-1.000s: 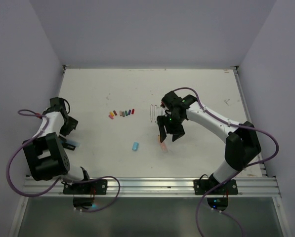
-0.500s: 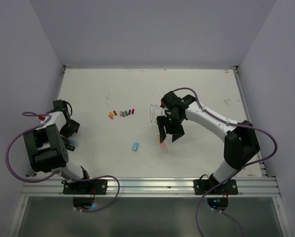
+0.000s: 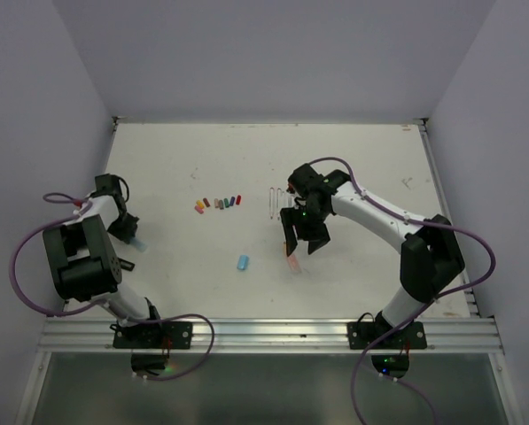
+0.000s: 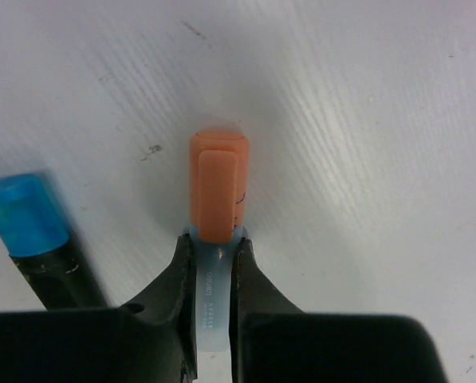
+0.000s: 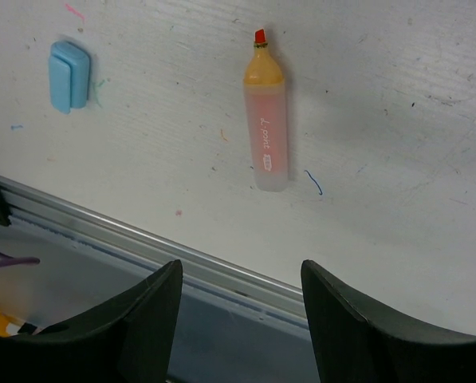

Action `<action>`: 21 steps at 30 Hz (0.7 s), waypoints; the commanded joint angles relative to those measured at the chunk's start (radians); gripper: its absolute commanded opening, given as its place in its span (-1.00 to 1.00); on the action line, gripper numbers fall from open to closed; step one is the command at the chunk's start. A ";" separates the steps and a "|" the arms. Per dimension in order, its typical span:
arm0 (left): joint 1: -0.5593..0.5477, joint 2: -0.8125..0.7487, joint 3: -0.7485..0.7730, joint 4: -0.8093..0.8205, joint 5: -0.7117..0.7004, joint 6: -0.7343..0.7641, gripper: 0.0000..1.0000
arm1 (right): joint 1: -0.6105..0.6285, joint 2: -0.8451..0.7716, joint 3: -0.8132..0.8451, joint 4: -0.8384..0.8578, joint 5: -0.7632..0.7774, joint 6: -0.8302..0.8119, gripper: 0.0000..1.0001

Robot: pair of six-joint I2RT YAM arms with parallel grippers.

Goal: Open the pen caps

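Orange cap [image 4: 218, 185]: stubby, on pale pen body [image 4: 212, 307] | left gripper [image 4: 214, 247] clamped on body | right gripper [image 5: 239, 275] apart

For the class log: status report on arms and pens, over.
Left gripper clamped on pale pen barrel, orange cap on. Right gripper open near uncapped highlighter. Blue-capped pen close beside.

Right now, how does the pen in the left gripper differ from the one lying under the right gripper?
The left pen wears its orange cap; the right pen is uncapped, its red tip bare. The left pen is pinched by its body in the left gripper; the right pen lies free on the table below the open right gripper. Both have translucent bodies with printing.
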 commanded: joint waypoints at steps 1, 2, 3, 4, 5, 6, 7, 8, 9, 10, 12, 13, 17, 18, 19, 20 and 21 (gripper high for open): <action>-0.018 0.059 0.011 0.035 0.077 0.036 -1.00 | 0.006 -0.001 0.048 0.020 -0.016 0.008 0.29; -0.021 0.063 0.028 0.022 0.084 0.041 -1.00 | 0.006 -0.001 0.052 0.023 -0.014 0.009 0.29; -0.036 0.062 0.042 0.010 0.098 0.044 -1.00 | 0.006 -0.002 0.064 0.029 -0.011 0.011 0.29; -0.047 0.056 0.054 0.001 0.104 0.046 -1.00 | 0.007 -0.001 0.072 0.032 -0.011 0.012 0.29; -0.061 0.043 0.090 -0.022 0.109 0.050 -1.00 | 0.006 0.001 0.080 0.035 -0.011 0.012 0.29; -0.099 0.039 0.114 -0.034 0.126 0.052 -1.00 | 0.006 0.005 0.098 0.035 -0.010 0.015 0.29; -0.122 0.030 0.137 -0.047 0.139 0.059 -1.00 | 0.006 0.010 0.107 0.038 -0.013 0.017 0.29; -0.148 0.017 0.169 -0.073 0.150 0.059 -1.00 | 0.006 0.011 0.118 0.043 -0.017 0.017 0.29; -0.209 0.013 0.222 -0.085 0.184 0.059 -1.00 | 0.006 0.014 0.137 0.052 -0.019 0.020 0.29; -0.240 0.006 0.249 -0.093 0.219 0.052 -1.00 | 0.004 0.019 0.147 0.057 -0.027 0.028 0.29; -0.317 -0.023 0.273 -0.081 0.358 0.035 -1.00 | -0.011 0.025 0.181 0.083 -0.050 0.038 0.29; -0.338 -0.038 0.266 -0.053 0.417 0.023 -1.00 | -0.020 0.034 0.187 0.097 -0.107 0.050 0.28; -0.455 -0.119 0.211 0.173 0.665 0.033 -1.00 | -0.086 0.086 0.247 0.129 -0.221 0.061 0.26; -0.489 -0.122 0.204 0.194 0.761 0.042 -1.00 | -0.099 0.091 0.279 0.129 -0.226 0.060 0.25; -0.501 -0.124 0.185 0.220 0.812 0.065 -1.00 | -0.103 0.096 0.293 0.131 -0.228 0.055 0.25; -0.513 -0.133 0.180 0.251 0.849 0.079 -1.00 | -0.109 0.102 0.304 0.135 -0.241 0.057 0.25; -0.541 -0.142 0.177 0.252 0.892 0.096 -1.00 | -0.117 0.105 0.319 0.147 -0.249 0.063 0.25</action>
